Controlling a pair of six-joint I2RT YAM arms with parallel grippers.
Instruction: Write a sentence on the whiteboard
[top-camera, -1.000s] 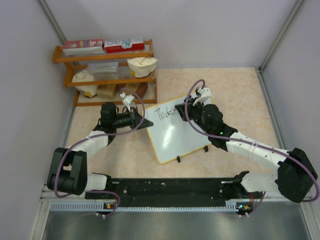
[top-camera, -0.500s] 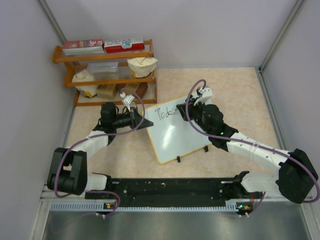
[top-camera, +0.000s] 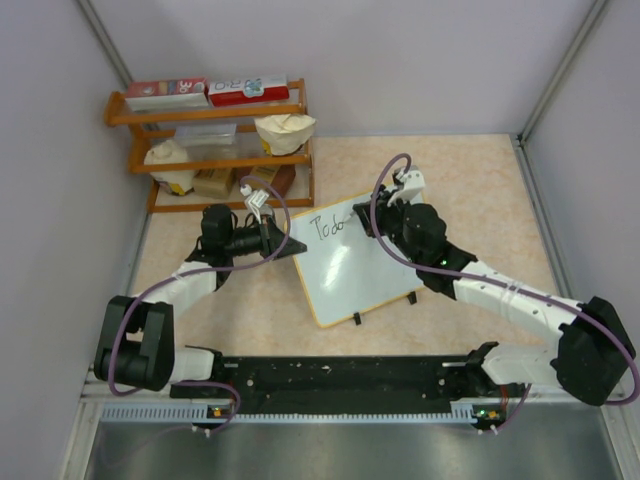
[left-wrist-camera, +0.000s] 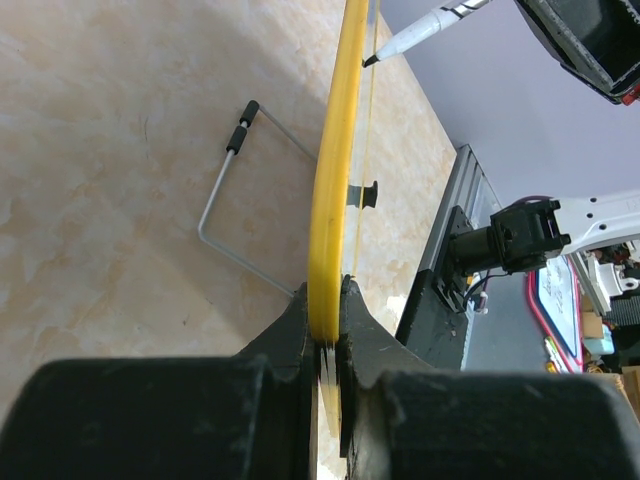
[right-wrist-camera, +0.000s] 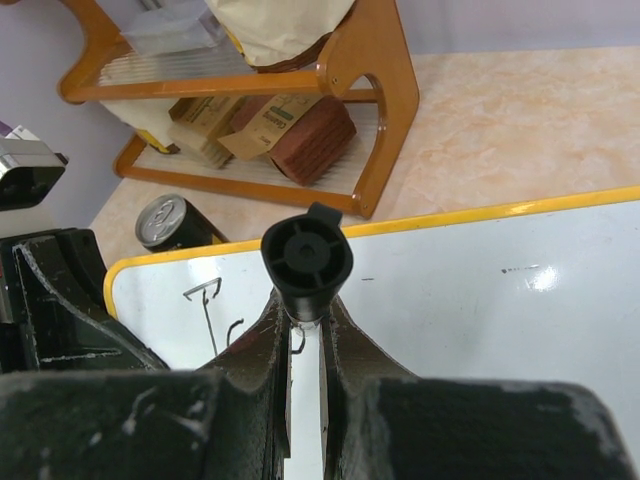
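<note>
Left wrist — whiteboard (left-wrist-camera: 330, 180) edge (yellow) pinched between left jaws.

I read the right gripper (right-wrist-camera: 305, 335) and its marker (right-wrist-camera: 307, 262) slightly farther right along the top of the whiteboard (top-camera: 350, 275) than one second ago. Slightly more of the sentence (top-camera: 330, 226) now shows clear of that arm.

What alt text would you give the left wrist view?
The left fingers clamp the yellow edge of the whiteboard, seen edge-on. At the top, a marker tip meets its face; a wire stand rests on the table beside it.
</note>
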